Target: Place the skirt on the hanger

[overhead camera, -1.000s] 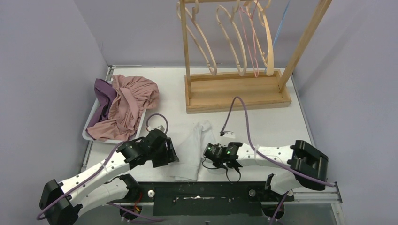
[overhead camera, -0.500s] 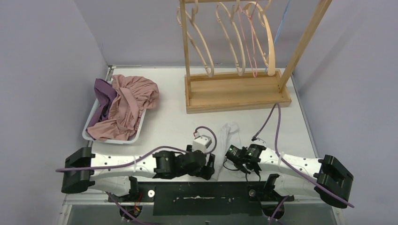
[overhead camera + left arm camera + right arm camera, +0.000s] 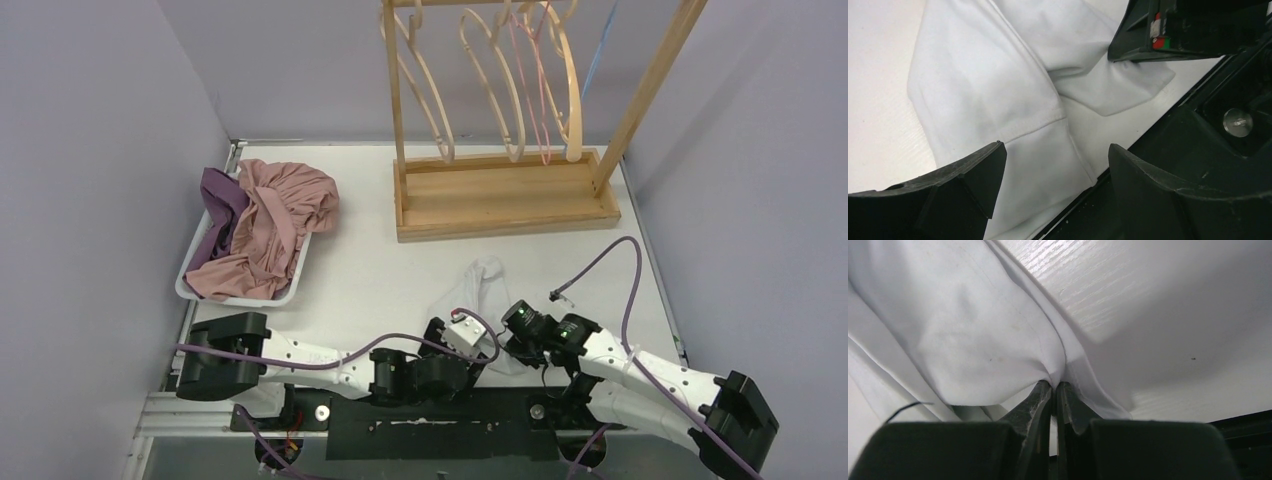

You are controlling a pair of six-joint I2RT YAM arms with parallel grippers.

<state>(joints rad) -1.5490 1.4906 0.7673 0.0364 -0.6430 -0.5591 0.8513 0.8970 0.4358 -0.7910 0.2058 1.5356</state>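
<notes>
White woven cloth, smooth with a stitched hem: the skirt (image 3: 478, 285) lies crumpled on the white wood-grain table (image 3: 1158, 300) near its front edge, between the two arms. The right gripper (image 3: 1054, 387) is pinched tight on a gathered fold of it. The left gripper (image 3: 1054, 155) stands with its jaws spread over the hem and grips nothing. Bent wooden hangers (image 3: 570, 90) hang on the wooden rack (image 3: 500, 195), well apart from the skirt. A grey tray (image 3: 195, 270) holds pink and purple garments (image 3: 270, 215).

2 white-black arms (image 3: 300, 352), purple cables (image 3: 628, 240)
</notes>
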